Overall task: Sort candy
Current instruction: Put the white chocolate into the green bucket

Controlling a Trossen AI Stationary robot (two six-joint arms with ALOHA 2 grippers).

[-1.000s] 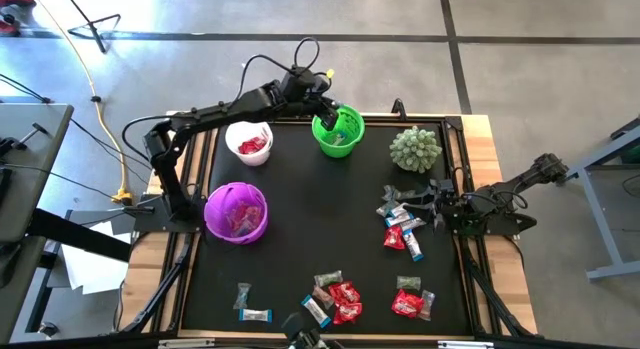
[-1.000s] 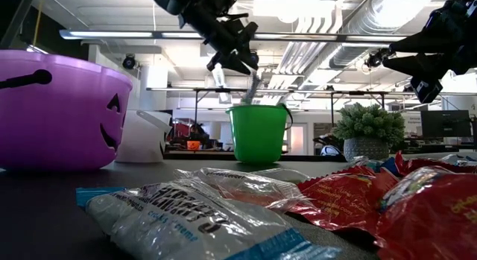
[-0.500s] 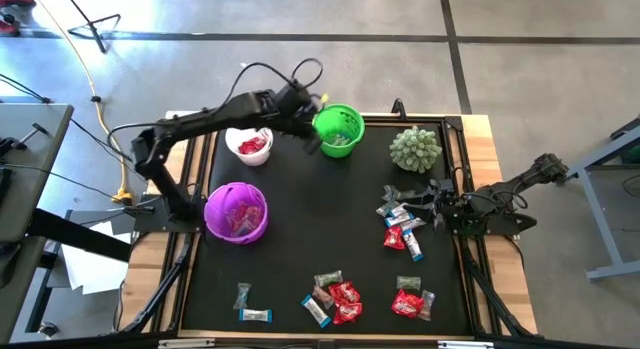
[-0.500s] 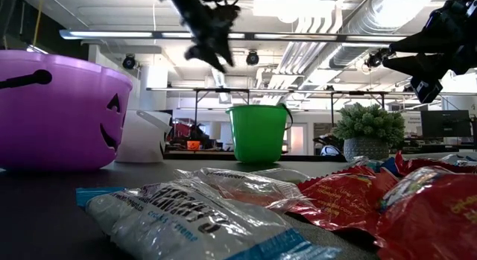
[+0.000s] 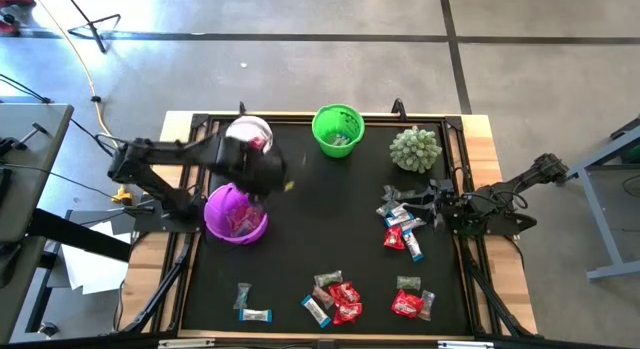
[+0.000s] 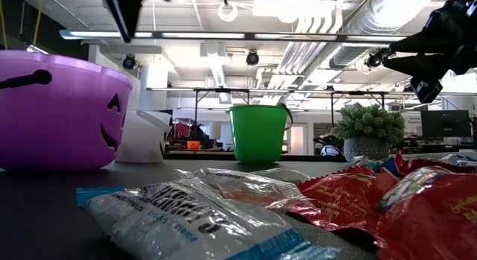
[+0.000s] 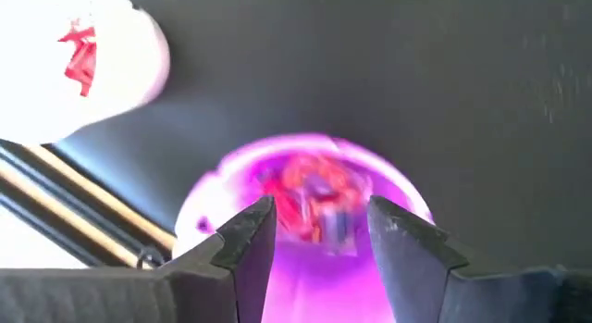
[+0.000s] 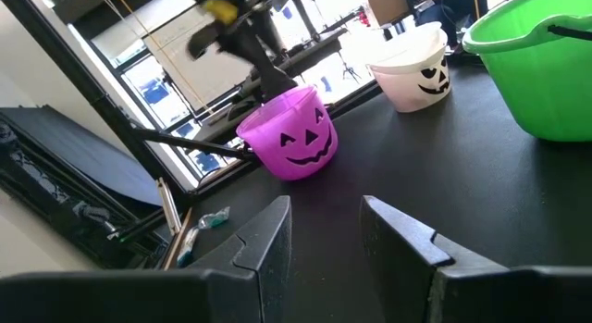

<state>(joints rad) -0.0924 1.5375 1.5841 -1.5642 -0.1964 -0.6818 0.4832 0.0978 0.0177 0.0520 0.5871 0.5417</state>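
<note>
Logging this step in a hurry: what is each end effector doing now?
Left end effector: open, empty, above the purple bucket.
Right end effector: open, empty, waiting at the table's right edge.

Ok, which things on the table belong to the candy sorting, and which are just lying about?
Job:
- small wrapped candy, red, brown and blue-white, loose on the black mat
- purple pumpkin-face bucket
- white pumpkin-face bucket
- green plastic bucket
- left gripper, open above the purple bucket

Lying about:
- spiky pale-green potted plant
</note>
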